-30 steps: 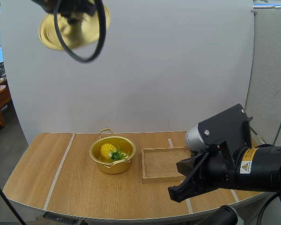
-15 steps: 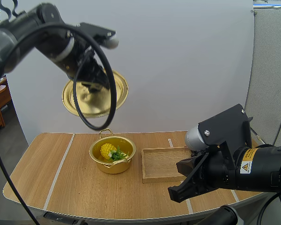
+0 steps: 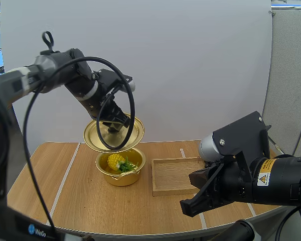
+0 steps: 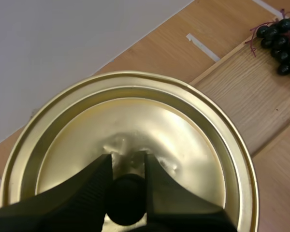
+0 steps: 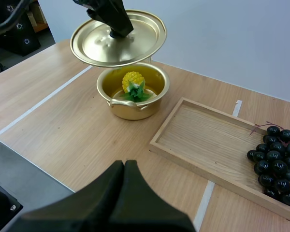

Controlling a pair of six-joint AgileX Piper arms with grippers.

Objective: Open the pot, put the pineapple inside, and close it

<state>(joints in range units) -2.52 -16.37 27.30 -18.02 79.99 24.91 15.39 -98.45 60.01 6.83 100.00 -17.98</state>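
- Since half a second ago, the lid [image 3: 114,134] has been lowered toward the pot [image 3: 121,177] by the left gripper [image 3: 113,128]; the right gripper [image 3: 188,206] is seen where it was.
- From the high view, the lid is held tilted just above the pot's rear rim, apart from it. The pineapple [image 3: 116,161] is seen lying inside the uncovered pot, which stands on the table [image 3: 80,201]. A wooden tray [image 3: 173,175] is set just beside the pot, and the right gripper is held well above the table, close to that wooden tray.
- From the left wrist view, the left gripper [image 4: 128,157] is shown clamped on the black knob [image 4: 128,199] of the lid [image 4: 154,121], one finger pressed to each side. Past the lid's edge, the wooden tray [image 4: 241,96] and grapes [image 4: 282,46] are seen.
- From the right wrist view, the right gripper [image 5: 124,166] is shown with its fingers pressed together as one dark wedge, with nothing held. Beyond it the pot [image 5: 135,107] is seen uncovered, with the pineapple [image 5: 134,81] inside and the lid [image 5: 130,41] hung over it. The grapes [image 5: 275,164] are laid at one end of the wooden tray [image 5: 208,135].
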